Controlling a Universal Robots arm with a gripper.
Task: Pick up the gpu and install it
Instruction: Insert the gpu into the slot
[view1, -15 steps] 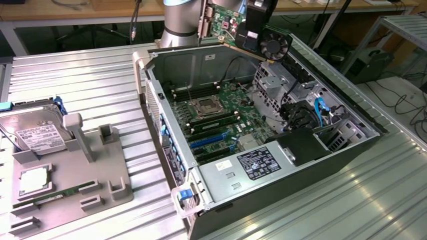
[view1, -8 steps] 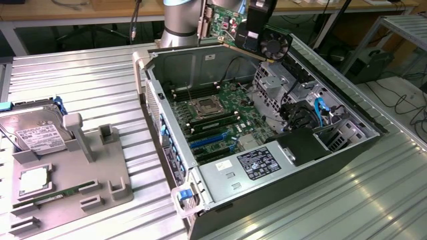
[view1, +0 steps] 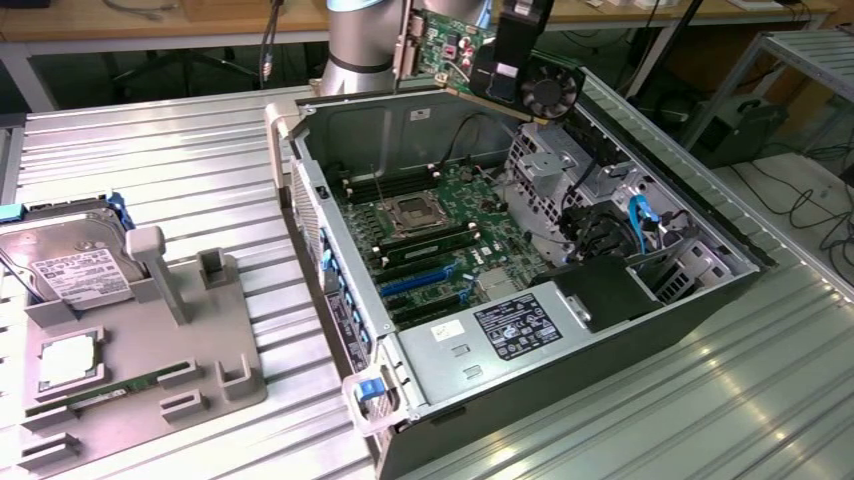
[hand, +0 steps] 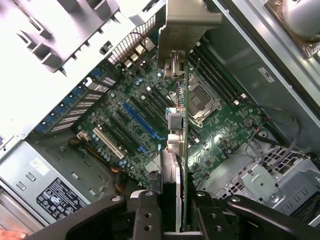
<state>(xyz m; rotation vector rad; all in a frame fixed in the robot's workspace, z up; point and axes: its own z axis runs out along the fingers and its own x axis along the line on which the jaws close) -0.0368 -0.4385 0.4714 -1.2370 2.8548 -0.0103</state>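
Ribbed metal counter (view1: 174, 170), open case (view1: 641, 370) lying on its side on it.

- Gripper (view1: 514, 55) is clenched on the gpu (view1: 447, 45), which hangs in the air above the case's far rim, fan side toward the drive cage.
- Wrist view: gpu (hand: 176, 165) is seen edge-on, pinched in the gripper (hand: 172, 210), with its bracket (hand: 187, 22) toward the case's rear wall and the motherboard (hand: 225, 135) below.
- My read: I'd keep the card upright, line its lower edge over the long blue slot (hand: 142, 120), square the bracket to the rear opening, and lower it straight. Tilt would risk a jam.
- Card's connector edge is visible in the exterior view.
- Arm is cut off above the case.
- Can't tell whether the slot latch is open.
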